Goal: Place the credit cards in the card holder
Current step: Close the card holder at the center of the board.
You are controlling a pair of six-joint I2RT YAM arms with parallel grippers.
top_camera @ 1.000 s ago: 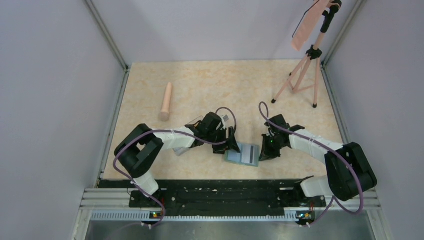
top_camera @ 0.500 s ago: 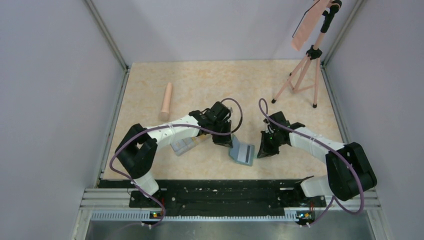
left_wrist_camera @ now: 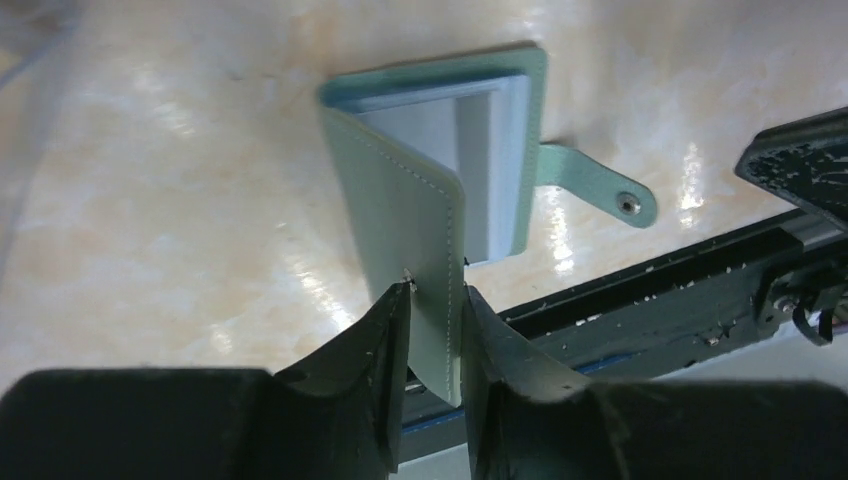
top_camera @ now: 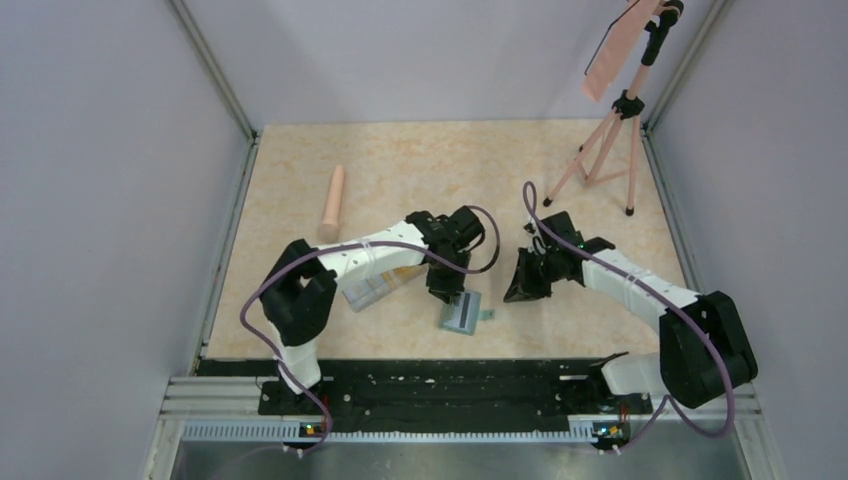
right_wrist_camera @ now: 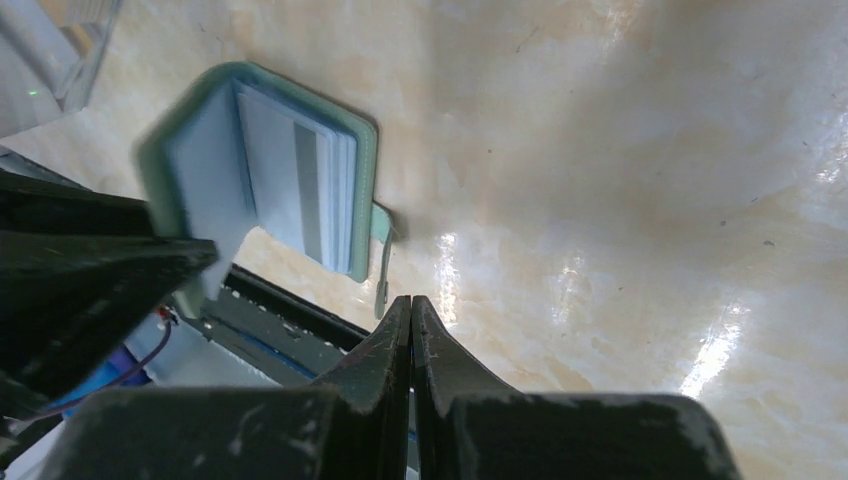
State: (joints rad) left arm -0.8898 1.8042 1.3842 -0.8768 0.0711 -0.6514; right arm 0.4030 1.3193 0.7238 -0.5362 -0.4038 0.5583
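Observation:
The green card holder [top_camera: 463,314] lies near the table's front edge, half open. My left gripper [left_wrist_camera: 437,300] is opening around its green cover flap [left_wrist_camera: 400,190], which stands upright over the pale blue pocket pages [left_wrist_camera: 492,165]. The snap tab [left_wrist_camera: 598,190] sticks up off the table. In the right wrist view the card holder [right_wrist_camera: 300,170] shows a grey stripe on its top page. My right gripper [right_wrist_camera: 411,305] is shut and empty, just right of the tab [right_wrist_camera: 382,262]. Yellowish credit cards [top_camera: 403,275] show partly in the clear box, under my left arm.
A clear plastic box [top_camera: 368,292] sits left of the card holder. A pink cylinder [top_camera: 333,203] lies at the back left. A pink tripod [top_camera: 598,150] stands at the back right. The black base rail [top_camera: 440,385] runs along the near edge.
The card holder lay open flat; my left gripper has swung its cover up and drawn it left and nearer. My right gripper has backed off a little, up and toward the back.

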